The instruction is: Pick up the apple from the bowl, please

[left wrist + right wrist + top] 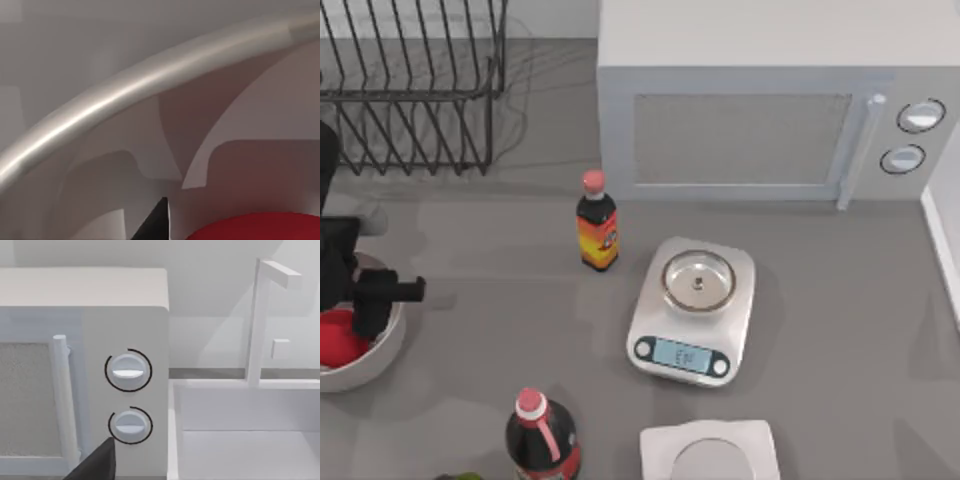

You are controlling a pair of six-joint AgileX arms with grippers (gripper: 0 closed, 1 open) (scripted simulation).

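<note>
The left gripper (365,305) is seen lowered into the bowl (382,352) at the left edge of the surface (840,300), directly beside the apple (338,337); whether its fingers are apart or together cannot be told. The apple is lying inside the bowl, partly covered by the arm. In the left wrist view, the bowl's rim (125,95) and the apple's red top (260,227) are seen close up. In the right wrist view, the microwave (100,340) and its two dials are shown, with a sink (250,440) alongside
</note>
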